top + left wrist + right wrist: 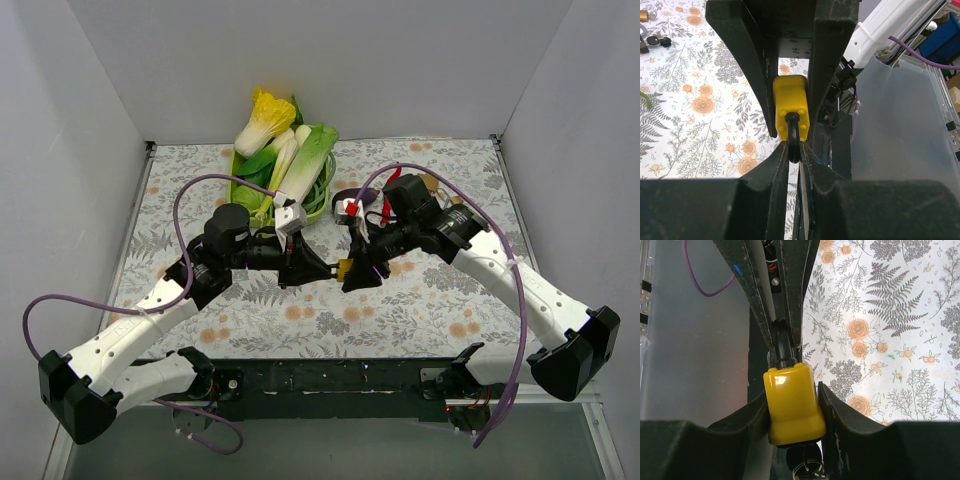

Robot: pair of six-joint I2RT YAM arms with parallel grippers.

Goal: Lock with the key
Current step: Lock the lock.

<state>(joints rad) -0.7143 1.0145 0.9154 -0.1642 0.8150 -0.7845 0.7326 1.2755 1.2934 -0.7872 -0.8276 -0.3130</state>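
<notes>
1. Two grippers meet over the middle of the table (450,300) and share one load, held in the air between them.
2. The left gripper (794,152) is clenched on the black shackle (793,131). The fingers pinch it just above the point where it enters the lock body. This grip probably steadies the shackle so that it can be pressed home.
3. The yellow padlock (793,412) lies between the two arms, clear of the table. Its shackle end points toward the left arm.
4. The right gripper (794,396) grasps the padlock body, with one finger on each flat side. This hold keeps the body from twisting while the shackle is worked.
5. A metal ring (805,469) shows just under the padlock body in the right wrist view. It probably belongs to the key seated in the keyhole, but the key blade is hidden.
6. Counted: two grippers, both occupied, one padlock, one shackle and one ring.
7. One green basket (322,203) stands at the back, well apart from the padlock. The vegetables in it overlap, so their count cannot be settled.
</notes>
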